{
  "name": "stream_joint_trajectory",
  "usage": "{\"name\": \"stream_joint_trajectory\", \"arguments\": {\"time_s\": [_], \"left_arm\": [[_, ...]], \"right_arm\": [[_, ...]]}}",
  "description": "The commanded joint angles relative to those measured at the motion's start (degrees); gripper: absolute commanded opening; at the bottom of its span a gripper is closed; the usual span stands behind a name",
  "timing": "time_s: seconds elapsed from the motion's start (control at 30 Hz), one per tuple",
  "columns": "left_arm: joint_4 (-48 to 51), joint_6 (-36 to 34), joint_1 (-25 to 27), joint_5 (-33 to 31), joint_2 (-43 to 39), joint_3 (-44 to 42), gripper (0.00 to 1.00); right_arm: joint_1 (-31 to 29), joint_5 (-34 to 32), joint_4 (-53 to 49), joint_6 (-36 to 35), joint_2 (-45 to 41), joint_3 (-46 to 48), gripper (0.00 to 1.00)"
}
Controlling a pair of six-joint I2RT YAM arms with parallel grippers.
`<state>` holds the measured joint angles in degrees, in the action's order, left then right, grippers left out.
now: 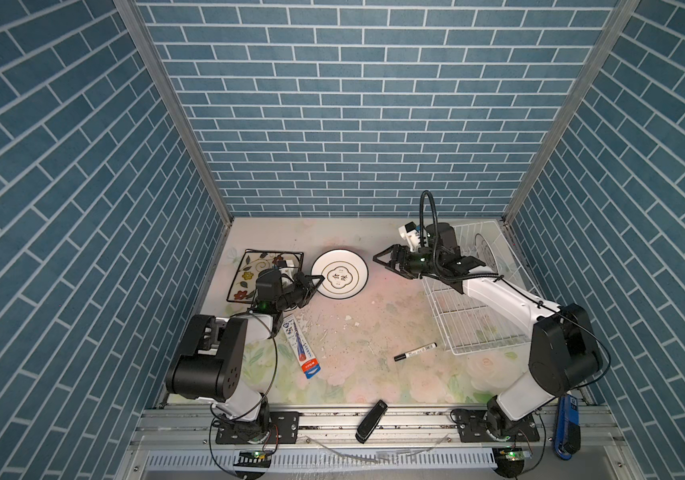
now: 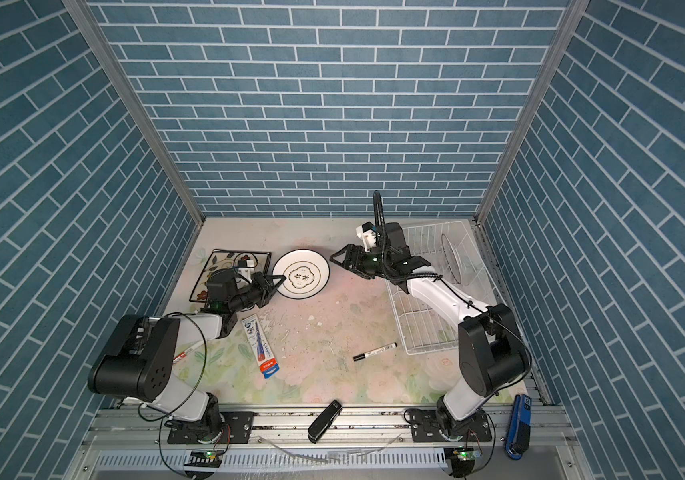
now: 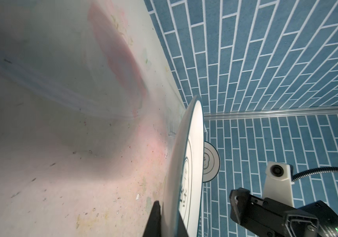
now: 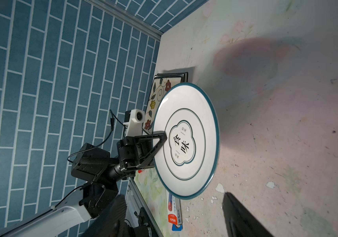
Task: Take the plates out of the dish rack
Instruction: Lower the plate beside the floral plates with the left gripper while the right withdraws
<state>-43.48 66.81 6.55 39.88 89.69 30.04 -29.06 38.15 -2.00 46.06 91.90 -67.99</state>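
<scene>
Plate (image 1: 345, 279) left of centre, round, hangs rim-clamped in left pincer (image 1: 319, 281), probably for laying beside flowered plate (image 1: 249, 270); right pincer (image 1: 379, 259) gapes empty.

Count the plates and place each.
3: a round plate in the left gripper; a flowered square plate flat on the table; a second round plate upright in the dish rack. A fourth may hide under the flowered one.

The left pincer (image 3: 169, 217) clamps the rim of the round plate (image 3: 193, 139), seen nearly edge-on.
</scene>
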Motion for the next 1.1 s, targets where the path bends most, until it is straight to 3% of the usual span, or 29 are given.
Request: {"name": "stream_joint_trajectory", "arguments": {"time_s": [0.0,0.3,1.07], "left_arm": [[0.59,-2.50,-0.13,-0.83,0.62,0.63,0.00],[3.56,-5.17,1.66,-2.82,3.03,2.68,0.00],[4.65,-3.99,8.02,-9.89,11.86,9.76,0.00]], "right_arm": [[0.52,0.19,-0.62,-2.82,-1.93,2.80,0.75],[1.39,1.87,-0.15,-3.81,-3.72,4.90,0.75],[3.83,4.39,-1.78,-7.74,-7.02,7.68,0.75]]}}
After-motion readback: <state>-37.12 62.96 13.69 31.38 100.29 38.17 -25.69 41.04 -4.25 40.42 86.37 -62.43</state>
